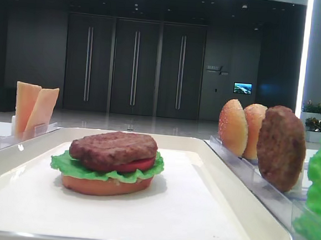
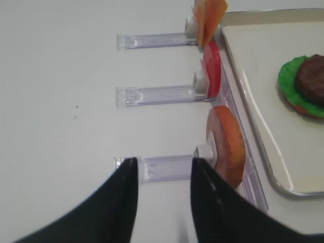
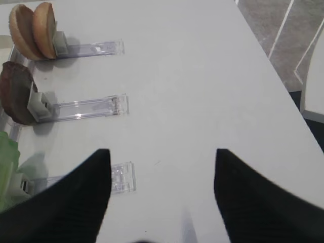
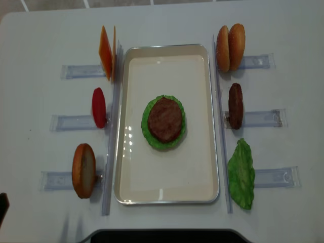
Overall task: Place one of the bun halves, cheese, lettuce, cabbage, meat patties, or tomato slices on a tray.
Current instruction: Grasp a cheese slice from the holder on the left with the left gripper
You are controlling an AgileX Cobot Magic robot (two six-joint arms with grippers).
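Note:
The cream tray (image 4: 212,152) holds a stack: flat bun half, lettuce (image 4: 152,139), tomato slice and a meat patty (image 4: 164,119) on top. Left of the tray, racks hold cheese (image 4: 106,53), a tomato slice (image 4: 98,107) and a bun half (image 4: 84,170). To the right stand two sesame bun halves (image 4: 230,47), a patty (image 4: 235,105) and lettuce (image 4: 242,173). No cabbage shows. My left gripper (image 2: 166,161) hovers open and empty over the table, just left of that bun half (image 2: 228,144). My right gripper (image 3: 162,152) is partly open and empty, right of the lettuce rack.
Clear plastic racks (image 2: 162,168) stick out sideways from both long sides of the tray. The right table edge (image 3: 283,86) runs close to the right gripper, with floor beyond. Bare white tabletop lies under both grippers.

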